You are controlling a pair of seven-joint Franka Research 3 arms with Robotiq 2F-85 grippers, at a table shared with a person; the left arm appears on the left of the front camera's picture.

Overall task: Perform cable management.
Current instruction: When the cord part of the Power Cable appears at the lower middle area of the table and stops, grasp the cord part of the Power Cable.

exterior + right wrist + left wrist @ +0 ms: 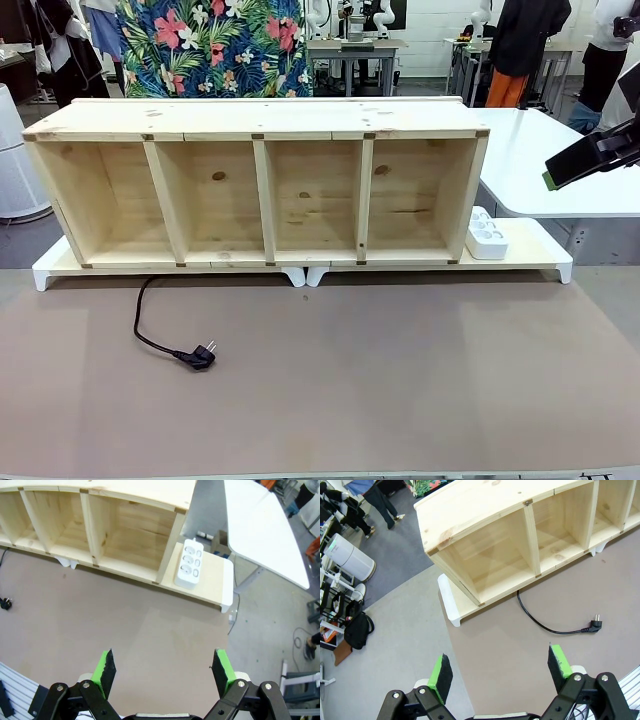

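The task seems to be sitting at its opening step: nothing is being held, and the cable (147,330) is lying loose on the table (400,390). The left hand (499,667) is hanging high above the table's left end with its fingers spread wide and nothing between them. The right hand (163,660) is likewise gaping open and empty, hovering over the right end.

The cable is coming out from under the left end of the shelf (265,120), near its first compartment. It is running forward and curving right in one slack bend, and it is ending in the plug (203,354), which is resting flat on the bare table, well apart from the shelf. The strip (487,238) is sitting at the opposite end, just beside the shelf's right wall on a white riser (535,255).

The left hand is looking like the better placed of the two, so the next move is probably calling for it to drop toward the cord near the plug and line its fingers across the cord. It would then be closing low enough to catch something lying flush on the table.

The cable is showing as thin, glossy and black, limp enough to be keeping a soft curve. The plug is small and angled, with two pins pointing away from the cord.
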